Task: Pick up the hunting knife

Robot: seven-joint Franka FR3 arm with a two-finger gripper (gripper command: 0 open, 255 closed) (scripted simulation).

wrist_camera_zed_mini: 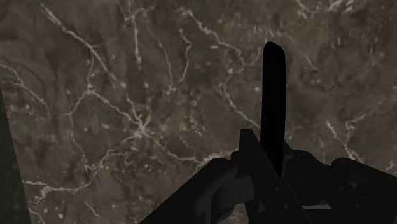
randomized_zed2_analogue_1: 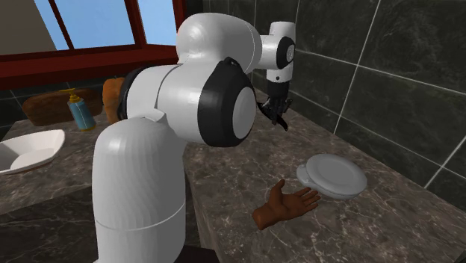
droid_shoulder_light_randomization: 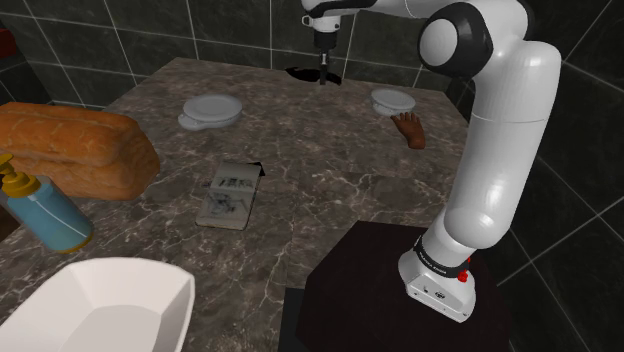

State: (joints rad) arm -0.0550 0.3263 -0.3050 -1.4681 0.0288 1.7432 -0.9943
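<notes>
White Franka arm (droid_shoulder_light_randomization: 500, 130): reaches from its stand toward the dark tiled wall (droid_shoulder_light_randomization: 230, 25), wrist pointing down. All-black two-finger gripper (droid_shoulder_light_randomization: 322, 55): fingers pinching a slim all-black hunting knife (wrist_camera_zed_mini: 275, 95), which lies crosswise between them above the far edge of the dark veined marble counter (droid_shoulder_light_randomization: 330, 170).

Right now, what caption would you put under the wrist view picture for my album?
The gripper holds a black knife up above the dark marble counter.
</notes>
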